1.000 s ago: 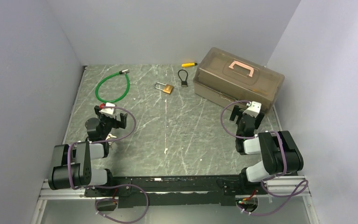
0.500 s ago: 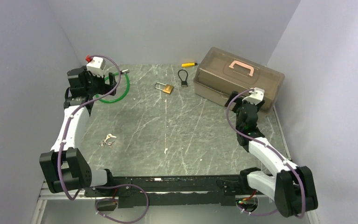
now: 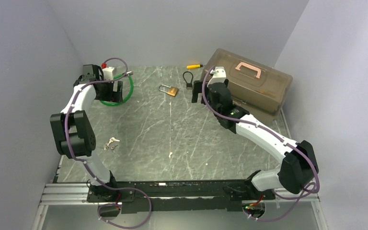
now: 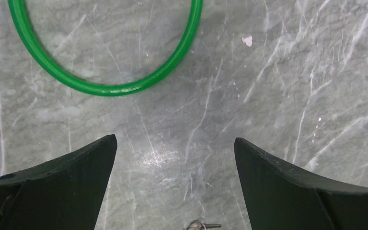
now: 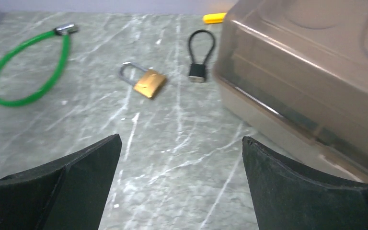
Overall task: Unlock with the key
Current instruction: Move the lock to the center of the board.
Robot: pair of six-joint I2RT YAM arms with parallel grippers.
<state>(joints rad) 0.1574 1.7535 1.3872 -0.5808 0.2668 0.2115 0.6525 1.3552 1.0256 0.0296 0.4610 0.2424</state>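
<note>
The tiny silver metal key (image 3: 110, 143) lies on the grey stone table (image 3: 182, 139), well behind the left claw (image 4: 175, 141). That claw hangs wide open and empty, with a green cord loop (image 4: 100, 89) just in front of it. The right claw (image 5: 182, 139) is wide open and empty too. A small gold metal padlock (image 5: 146, 82) is ahead of it, and a brown plastic box (image 5: 316, 72) is beside it.

We count one small brass padlock (image 3: 172, 91), one green cable loop (image 4: 100, 89), one black cord loop (image 5: 197, 73), one yellow-and-black stick tool (image 3: 194, 66), one translucent brown plastic box (image 3: 244, 85), one tiny silvery key bunch (image 3: 110, 143).
</note>
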